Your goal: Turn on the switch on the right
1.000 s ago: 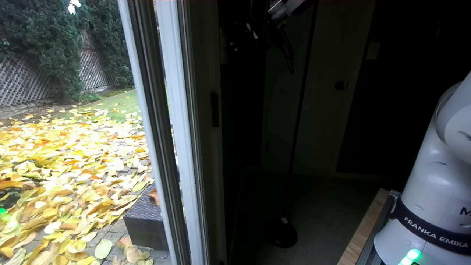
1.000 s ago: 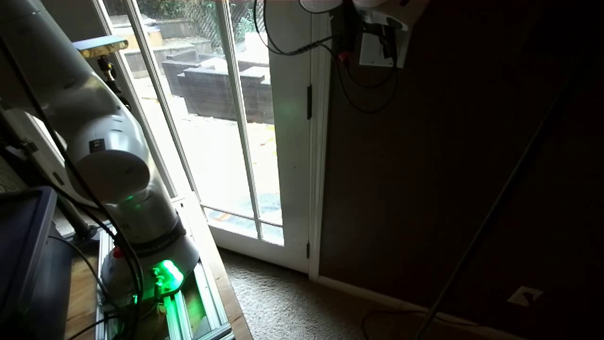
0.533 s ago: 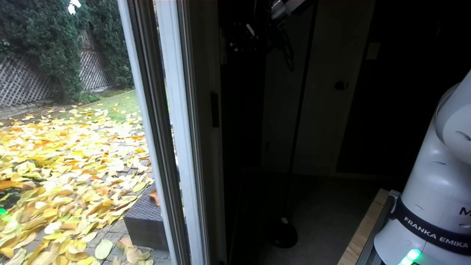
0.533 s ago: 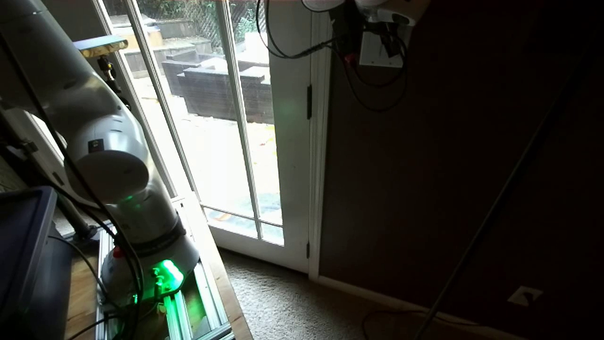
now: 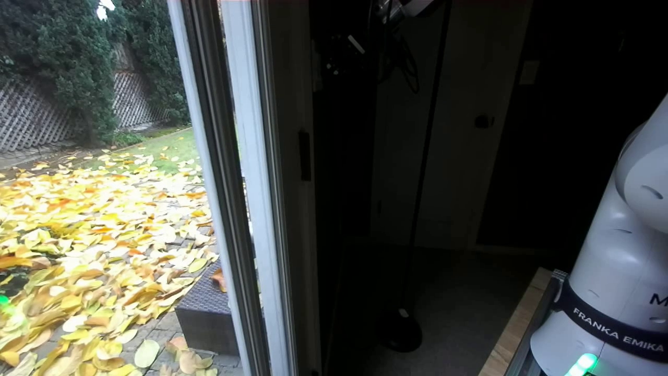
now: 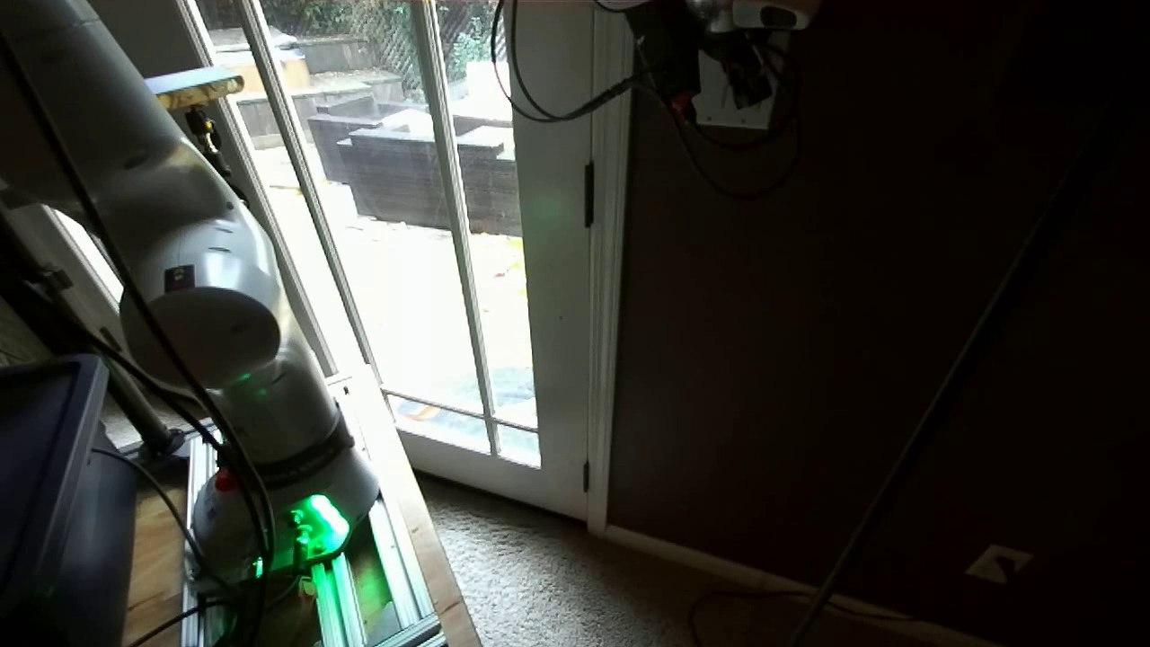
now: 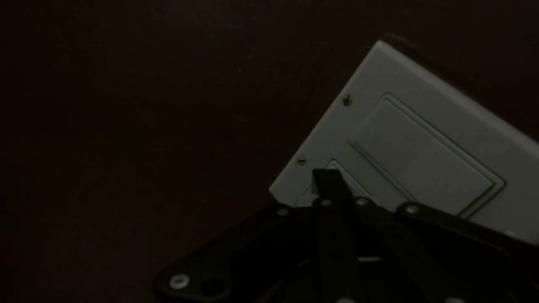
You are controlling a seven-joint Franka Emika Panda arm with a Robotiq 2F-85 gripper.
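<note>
A white switch plate (image 7: 332,122) with two wide rockers stands tilted in the wrist view on a dark wall. The upper-right rocker (image 7: 421,155) shows nearly whole. The lower-left rocker (image 7: 351,183) is mostly hidden behind my gripper (image 7: 330,176). My gripper's black fingers are shut together with nothing between them, and their tip overlaps the end of the lower-left rocker. I cannot tell whether the tip touches it, or which rocker is on the right. In an exterior view the plate (image 6: 719,110) is partly covered by the dark gripper (image 6: 747,81).
A glass-paned door (image 6: 561,270) with a white frame stands beside the plate. A black cable (image 6: 575,112) hangs in loops from the wrist. A lamp pole with a round black base (image 5: 402,331) stands on the carpet. A wall outlet (image 6: 999,563) is low down.
In an exterior view the white wrist part has moved up, while the black gripper parts and cable loops have shifted right. The black part with the red tip now covers more of the plate's left side.
</note>
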